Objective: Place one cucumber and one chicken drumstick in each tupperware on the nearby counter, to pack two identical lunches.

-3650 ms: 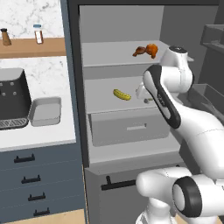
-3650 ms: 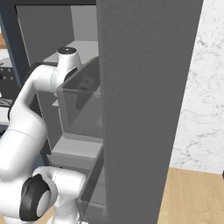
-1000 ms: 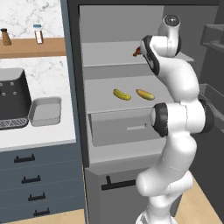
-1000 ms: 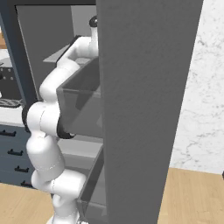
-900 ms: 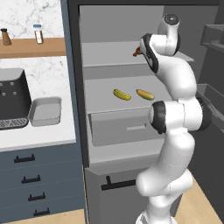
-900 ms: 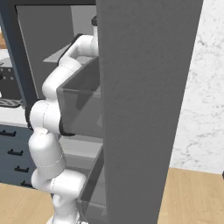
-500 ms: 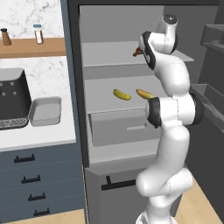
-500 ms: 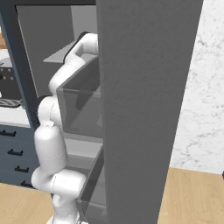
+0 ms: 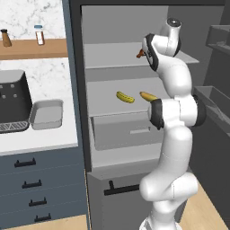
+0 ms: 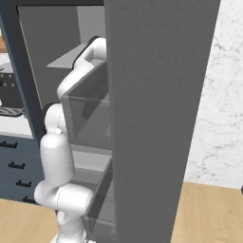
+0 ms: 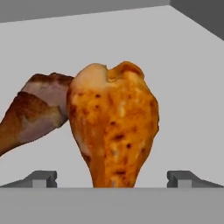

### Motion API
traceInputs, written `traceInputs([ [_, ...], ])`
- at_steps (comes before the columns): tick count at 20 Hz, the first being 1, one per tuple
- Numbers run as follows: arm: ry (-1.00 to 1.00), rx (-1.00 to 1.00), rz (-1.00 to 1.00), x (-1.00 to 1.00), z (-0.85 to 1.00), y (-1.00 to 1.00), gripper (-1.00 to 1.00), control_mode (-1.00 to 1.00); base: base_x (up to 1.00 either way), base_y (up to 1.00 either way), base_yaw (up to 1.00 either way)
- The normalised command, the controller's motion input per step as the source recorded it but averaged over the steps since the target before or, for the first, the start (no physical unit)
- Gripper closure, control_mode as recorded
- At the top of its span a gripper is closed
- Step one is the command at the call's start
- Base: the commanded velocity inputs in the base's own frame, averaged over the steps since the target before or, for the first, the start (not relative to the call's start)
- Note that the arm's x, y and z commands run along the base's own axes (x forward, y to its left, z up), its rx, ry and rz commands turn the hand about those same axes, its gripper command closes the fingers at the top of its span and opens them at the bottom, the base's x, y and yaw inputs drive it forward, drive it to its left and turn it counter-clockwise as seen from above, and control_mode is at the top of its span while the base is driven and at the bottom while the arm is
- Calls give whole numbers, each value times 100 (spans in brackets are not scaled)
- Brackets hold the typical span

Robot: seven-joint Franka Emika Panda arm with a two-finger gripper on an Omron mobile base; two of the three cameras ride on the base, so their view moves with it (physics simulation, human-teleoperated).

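Observation:
In the hand view a golden-orange chicken drumstick [image 11: 114, 127] stands close ahead on the pale fridge shelf. Its narrow end sits between the wide-apart fingertips [image 11: 42, 178] of my open gripper [image 11: 113, 180], and I cannot tell if they touch. A darker second drumstick [image 11: 34, 112] lies behind it to the left. The left base view shows my hand up at the top shelf, with a bit of drumstick [image 9: 141, 54] beside it. Two cucumbers [image 9: 125, 96] [image 9: 148, 96] lie on the middle shelf. One light-grey tupperware [image 9: 46, 114] sits on the counter, left of the fridge.
A dark coffee machine [image 9: 12, 101] stands left of the tupperware. A fridge drawer [image 9: 126, 131] sits shut below the cucumbers. Door bins [image 9: 214, 105] hang at the right. The open fridge door [image 10: 156, 95] hides the hand in the right base view.
The hand has risen to the top shelf by the drumstick. The elbow has swung in towards the fridge, so the arm stands more upright. The jaws have stayed wide.

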Motion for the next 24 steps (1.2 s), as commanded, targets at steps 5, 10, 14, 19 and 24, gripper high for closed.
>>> traceInputs([
  [5,7,3,0,5,-29,0,-100,-100,0,0,0],
  [10,1,2,0,0,-18,0,100,-100,0,0,0],
  [14,-2,1,0,-16,-12,1,100,-100,0,0,0],
  [19,-5,0,0,-27,-28,15,100,-100,0,0,0],
  [24,-26,-5,-1,-48,-50,20,100,-100,0,0,0],
])
